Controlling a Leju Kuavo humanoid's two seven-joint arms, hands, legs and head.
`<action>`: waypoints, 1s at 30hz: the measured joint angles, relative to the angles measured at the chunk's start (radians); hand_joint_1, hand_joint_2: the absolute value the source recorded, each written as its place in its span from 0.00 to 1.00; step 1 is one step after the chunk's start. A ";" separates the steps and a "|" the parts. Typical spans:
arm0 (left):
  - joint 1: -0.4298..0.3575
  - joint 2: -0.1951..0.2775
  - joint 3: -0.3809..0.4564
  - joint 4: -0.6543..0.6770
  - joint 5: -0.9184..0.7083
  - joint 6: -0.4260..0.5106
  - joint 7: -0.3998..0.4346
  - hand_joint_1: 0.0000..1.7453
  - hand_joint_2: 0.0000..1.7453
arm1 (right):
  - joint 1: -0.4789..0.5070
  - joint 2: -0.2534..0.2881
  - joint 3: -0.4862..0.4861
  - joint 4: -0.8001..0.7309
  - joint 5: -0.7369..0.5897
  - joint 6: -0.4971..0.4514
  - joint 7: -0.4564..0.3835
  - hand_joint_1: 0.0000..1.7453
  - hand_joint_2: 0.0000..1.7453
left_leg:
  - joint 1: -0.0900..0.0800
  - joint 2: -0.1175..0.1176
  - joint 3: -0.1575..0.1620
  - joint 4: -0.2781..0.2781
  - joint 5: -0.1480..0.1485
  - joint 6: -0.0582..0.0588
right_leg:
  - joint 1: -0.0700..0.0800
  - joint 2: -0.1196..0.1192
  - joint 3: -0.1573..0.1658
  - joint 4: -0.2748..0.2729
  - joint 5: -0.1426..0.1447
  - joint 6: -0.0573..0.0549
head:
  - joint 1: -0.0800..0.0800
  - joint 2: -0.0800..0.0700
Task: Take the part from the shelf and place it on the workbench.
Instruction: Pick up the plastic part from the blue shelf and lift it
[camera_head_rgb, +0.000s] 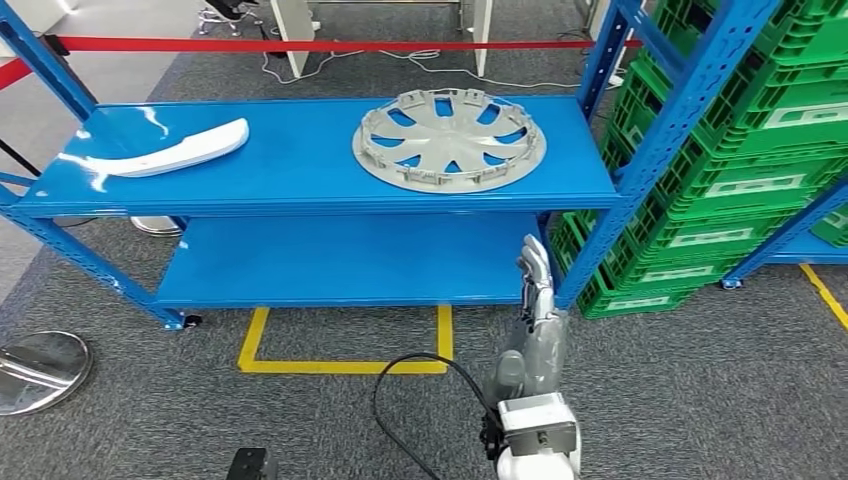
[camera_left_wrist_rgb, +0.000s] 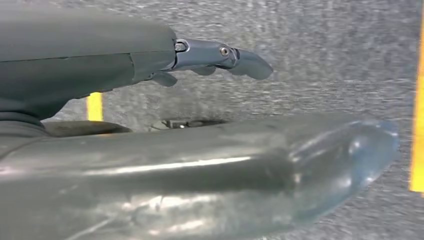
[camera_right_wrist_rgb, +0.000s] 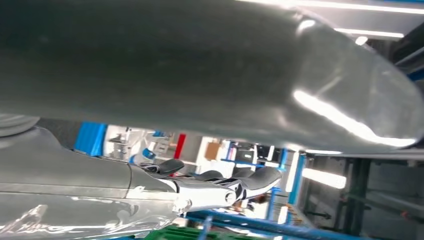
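Starting at the left, we see a round metal base (camera_head_rgb: 42, 370) on the grey carpet (camera_head_rgb: 700, 380) and, above it, the blue shelf (camera_head_rgb: 300, 165) with its two decks. On the top deck, near the left end, lies a white curved part (camera_head_rgb: 175, 150), flat and by itself. Well apart from it, toward the right end of the same deck, lies a silver hubcap (camera_head_rgb: 448, 140), also flat, with nothing touching it. Yellow tape (camera_head_rgb: 345, 365) marks a box on the carpet in front of the shelf. Our left hand (camera_left_wrist_rgb: 150, 150) hangs over the carpet in its wrist view; its fingers (camera_left_wrist_rgb: 220, 55) are stretched out and apart from the thumb, and it holds nothing. Further right, our right hand (camera_head_rgb: 535, 290) is raised in front of the shelf's right front post, below the top deck and short of the hubcap. Its fingers (camera_head_rgb: 533, 262) point straight up toward the shelf, close together and empty, touching nothing that we can make out. A black cable (camera_head_rgb: 410, 400) loops on the carpet beside that arm. At the far right stand stacked green crates (camera_head_rgb: 740, 150) just beside the shelf.
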 joint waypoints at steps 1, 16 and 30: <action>-0.002 -0.001 0.005 0.000 0.010 -0.013 -0.018 0.00 0.00 | 0.001 -0.002 0.000 0.000 0.023 -0.003 0.000 0.00 0.00 | 0.000 0.000 0.011 -0.026 0.003 0.006 | 0.003 0.000 -0.002 0.001 0.000 0.005 | 0.000 0.000; -0.004 -0.005 0.069 -0.001 0.091 -0.185 -0.159 0.00 0.00 | 0.018 -0.021 0.007 0.002 0.075 0.009 -0.004 0.00 0.00 | -0.010 -0.008 0.017 -0.035 -0.001 0.041 | 0.003 0.000 -0.003 0.014 -0.004 0.016 | 0.015 0.000; -0.001 0.000 0.073 -0.003 0.070 -0.200 -0.142 0.00 0.00 | 0.017 -0.021 0.011 0.013 0.086 0.045 0.002 0.00 0.00 | -0.002 -0.002 -0.011 0.024 -0.008 0.002 | 0.000 -0.001 0.000 -0.001 0.001 -0.006 | 0.006 0.000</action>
